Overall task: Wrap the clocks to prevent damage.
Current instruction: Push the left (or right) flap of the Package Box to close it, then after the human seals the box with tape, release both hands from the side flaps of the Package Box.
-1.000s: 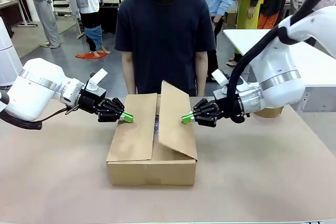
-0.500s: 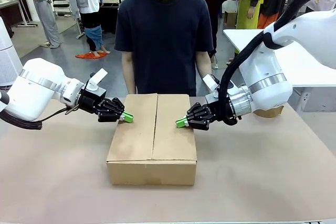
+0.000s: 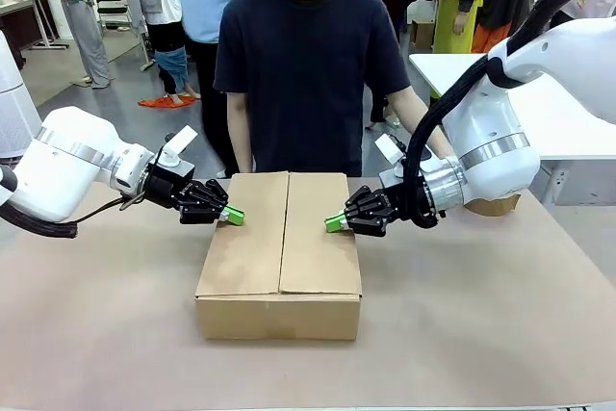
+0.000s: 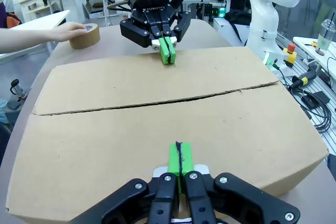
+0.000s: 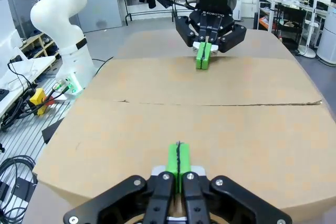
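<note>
A brown cardboard box [image 3: 279,247] sits mid-table with both top flaps lying flat, so whatever is inside is hidden. My left gripper [image 3: 234,216] is shut, its green tips resting at the left flap's outer edge; in the left wrist view the same gripper [image 4: 180,156] lies on the cardboard. Shut as well, my right gripper [image 3: 333,223] presses its tips on the right flap [image 3: 320,238]. The right wrist view has that gripper [image 5: 178,158] low on the flap, with the seam [image 5: 210,104] running across between the two grippers.
A person in a dark shirt [image 3: 308,64] stands behind the box. One hand [image 4: 68,31] rests on a brown tape roll [image 4: 85,34] on the table beyond my right arm. A white table [image 3: 568,113] stands at right. Bare tabletop surrounds the box.
The right flap stood raised a second ago and now lies flat under my right gripper, which moved down and inward. The person's arm reached out behind my right arm. The left gripper stayed put.
</note>
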`<action>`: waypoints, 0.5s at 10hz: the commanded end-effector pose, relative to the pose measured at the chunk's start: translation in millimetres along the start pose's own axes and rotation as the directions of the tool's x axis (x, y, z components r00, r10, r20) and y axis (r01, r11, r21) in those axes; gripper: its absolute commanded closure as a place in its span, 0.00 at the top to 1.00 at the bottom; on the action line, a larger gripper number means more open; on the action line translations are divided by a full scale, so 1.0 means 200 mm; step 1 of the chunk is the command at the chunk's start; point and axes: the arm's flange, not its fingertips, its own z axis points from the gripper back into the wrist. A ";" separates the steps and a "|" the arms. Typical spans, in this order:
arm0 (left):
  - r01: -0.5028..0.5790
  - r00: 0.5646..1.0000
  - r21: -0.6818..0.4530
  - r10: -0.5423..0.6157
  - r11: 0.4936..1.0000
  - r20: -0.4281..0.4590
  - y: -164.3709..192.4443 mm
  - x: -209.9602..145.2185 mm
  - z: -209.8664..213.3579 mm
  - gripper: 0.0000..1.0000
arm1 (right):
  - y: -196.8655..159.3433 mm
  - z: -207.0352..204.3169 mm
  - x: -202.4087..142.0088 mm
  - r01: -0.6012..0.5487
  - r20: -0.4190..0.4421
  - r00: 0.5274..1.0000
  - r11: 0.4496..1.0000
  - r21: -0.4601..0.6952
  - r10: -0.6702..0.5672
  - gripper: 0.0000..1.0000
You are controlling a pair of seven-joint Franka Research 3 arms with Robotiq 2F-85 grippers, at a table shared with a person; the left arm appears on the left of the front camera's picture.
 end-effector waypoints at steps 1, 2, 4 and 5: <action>0.006 1.000 0.008 -0.006 1.000 -0.015 0.00 -0.01 -0.01 0.00 | 0.00 -0.02 -0.01 0.007 -0.005 1.000 1.000 -0.002 -0.007 0.01; 0.006 1.000 0.008 -0.006 1.000 -0.015 0.00 -0.01 -0.01 0.00 | 0.00 -0.02 -0.01 0.007 -0.005 1.000 1.000 -0.002 -0.007 0.01; 0.006 1.000 0.008 -0.006 1.000 -0.015 0.00 -0.01 -0.01 0.00 | 0.00 -0.02 -0.01 0.007 -0.005 1.000 1.000 -0.002 -0.007 0.01; 0.006 1.000 0.008 -0.006 1.000 -0.015 0.00 -0.01 -0.01 0.00 | 0.00 -0.02 -0.01 0.007 -0.005 1.000 1.000 -0.002 -0.007 0.01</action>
